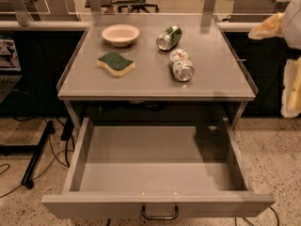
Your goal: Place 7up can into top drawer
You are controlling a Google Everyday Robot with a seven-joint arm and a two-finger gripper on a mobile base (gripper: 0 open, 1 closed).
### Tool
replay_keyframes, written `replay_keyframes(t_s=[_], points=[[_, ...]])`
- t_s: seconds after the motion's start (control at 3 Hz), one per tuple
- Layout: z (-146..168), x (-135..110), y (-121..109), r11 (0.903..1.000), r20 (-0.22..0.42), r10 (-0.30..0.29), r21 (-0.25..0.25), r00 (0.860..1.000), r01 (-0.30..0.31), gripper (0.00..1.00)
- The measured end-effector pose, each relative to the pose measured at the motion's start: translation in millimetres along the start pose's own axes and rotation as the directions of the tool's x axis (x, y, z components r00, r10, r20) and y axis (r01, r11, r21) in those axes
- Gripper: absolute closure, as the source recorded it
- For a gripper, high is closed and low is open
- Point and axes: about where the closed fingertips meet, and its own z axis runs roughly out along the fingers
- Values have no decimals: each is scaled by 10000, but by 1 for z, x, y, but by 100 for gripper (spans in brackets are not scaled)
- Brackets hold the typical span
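In the camera view, the 7up can point(181, 66) lies on its side on the desk point(141, 84), right of centre and near the darker green can point(169, 37). The sponge point(115, 63) and bowl point(120, 34) sit well apart to the left. The top drawer point(160, 205) stands pulled out below. The gripper point(292, 86) hangs at the right edge, off the desk and touching nothing; it is fully open. The danger is that a lying can probably rolls if nudged off-centre, and the green neighbour could be grabbed or knocked instead.
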Motion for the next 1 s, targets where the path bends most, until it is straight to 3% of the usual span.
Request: replay_keyframes(t_s=[0.33, 0.67, 1.0], points=[[-9, 1, -21, 9838, 276, -1792, 87, 9834, 1790, 0], [-8, 9, -47, 9462, 989, -3229, 565, 9412, 3187, 0], [-12, 6, -62, 9125, 878, -4024, 1182, 9112, 3916, 0]])
